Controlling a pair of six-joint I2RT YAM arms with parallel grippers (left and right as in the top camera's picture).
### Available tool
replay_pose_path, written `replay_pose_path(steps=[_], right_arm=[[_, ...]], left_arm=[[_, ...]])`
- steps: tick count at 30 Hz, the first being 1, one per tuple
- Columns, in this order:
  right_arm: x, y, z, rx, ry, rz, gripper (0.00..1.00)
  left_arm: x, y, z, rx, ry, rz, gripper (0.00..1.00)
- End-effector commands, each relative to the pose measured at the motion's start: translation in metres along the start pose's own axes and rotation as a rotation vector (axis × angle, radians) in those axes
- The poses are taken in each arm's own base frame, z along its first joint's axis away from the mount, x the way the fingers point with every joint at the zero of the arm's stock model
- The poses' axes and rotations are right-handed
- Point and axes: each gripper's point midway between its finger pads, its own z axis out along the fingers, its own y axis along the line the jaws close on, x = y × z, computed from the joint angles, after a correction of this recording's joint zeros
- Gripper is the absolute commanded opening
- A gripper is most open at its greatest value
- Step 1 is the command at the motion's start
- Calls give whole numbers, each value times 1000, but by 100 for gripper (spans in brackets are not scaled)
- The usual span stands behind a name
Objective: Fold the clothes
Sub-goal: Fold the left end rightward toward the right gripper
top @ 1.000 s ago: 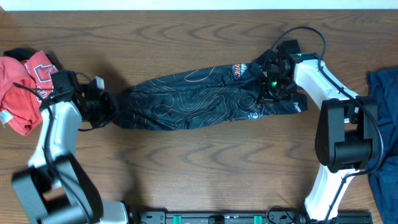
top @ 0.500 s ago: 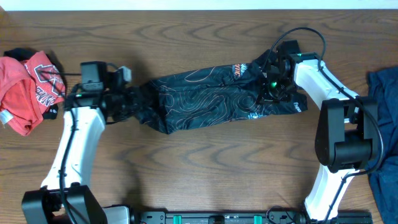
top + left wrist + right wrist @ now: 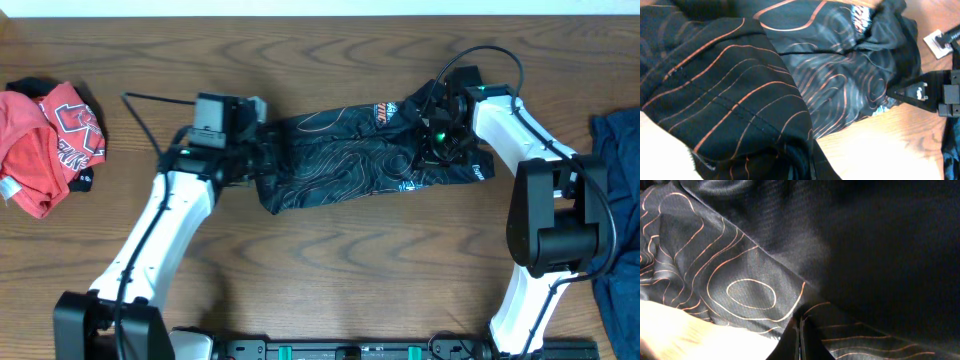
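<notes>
In the overhead view, a brown wood-grain table (image 3: 330,270) fills the frame, with a thin pale strip along the top edge and a dark rail (image 3: 330,351) with green parts along the bottom edge. The black jersey (image 3: 350,160) with orange contour lines is stretched across the upper middle of the table, its left end doubled over onto itself. That left end is gripped by the left gripper (image 3: 264,160), and the right end, near a red and white logo, is pinched by the right gripper (image 3: 433,140). A red garment (image 3: 45,140) is crumpled at the far left edge, and a blue garment (image 3: 615,200) is draped at the far right edge, both well apart from the jersey. In the left wrist view, a raised fold of the jersey (image 3: 735,95) is seen over the flat part, with bare table (image 3: 870,155) at lower right; the fingers are buried in cloth at the bottom edge, closed on it. In the right wrist view, the right gripper (image 3: 799,339) is pressed narrowly together on the jersey (image 3: 740,280), and blurred pale table (image 3: 675,330) is visible at lower left.
</notes>
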Motion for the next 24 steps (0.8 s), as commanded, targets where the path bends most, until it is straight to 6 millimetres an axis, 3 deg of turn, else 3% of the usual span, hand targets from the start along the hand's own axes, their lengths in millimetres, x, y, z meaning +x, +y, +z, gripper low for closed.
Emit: replay_pose_path(steps=[1, 13, 24], right_arm=[[2, 3, 0, -12, 7, 9, 1], [6, 2, 0, -11, 22, 15, 1], [7, 5, -1, -26, 27, 18, 1]], left_arm=[[7, -7, 20, 0, 27, -15, 6], [27, -27, 86, 46, 97, 2, 6], [38, -58, 113, 88, 121, 71, 6]])
